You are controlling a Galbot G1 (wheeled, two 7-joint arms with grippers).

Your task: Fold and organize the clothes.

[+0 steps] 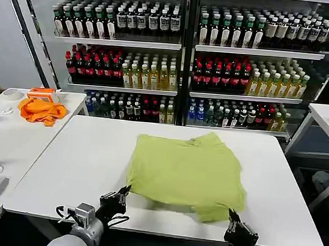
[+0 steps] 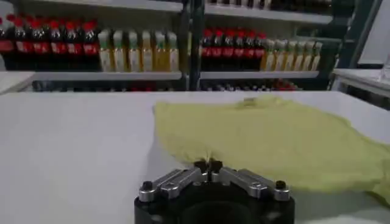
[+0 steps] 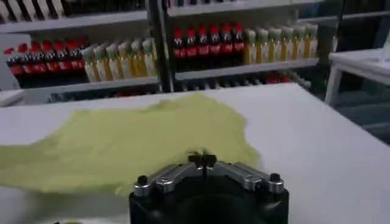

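We see T-shirt [image 1: 186, 170] partly folded, sleeves tucked, just ahead of left gripper [image 1: 123, 193] and right gripper [image 1: 230, 216]; both pinched together, holding its near edge up. Further folds remain, we judge.

A lime T-shirt [image 1: 187, 171] lies partly folded at the centre of the white table [image 1: 81, 168]. The left gripper [image 1: 125, 190] sits at the shirt's 8 o'clock corner, fingertips together; the right gripper [image 1: 231, 215] at its 5 o'clock edge. An orange cloth [image 1: 40, 110] rests at 10 o'clock on a side table [image 1: 15, 140]
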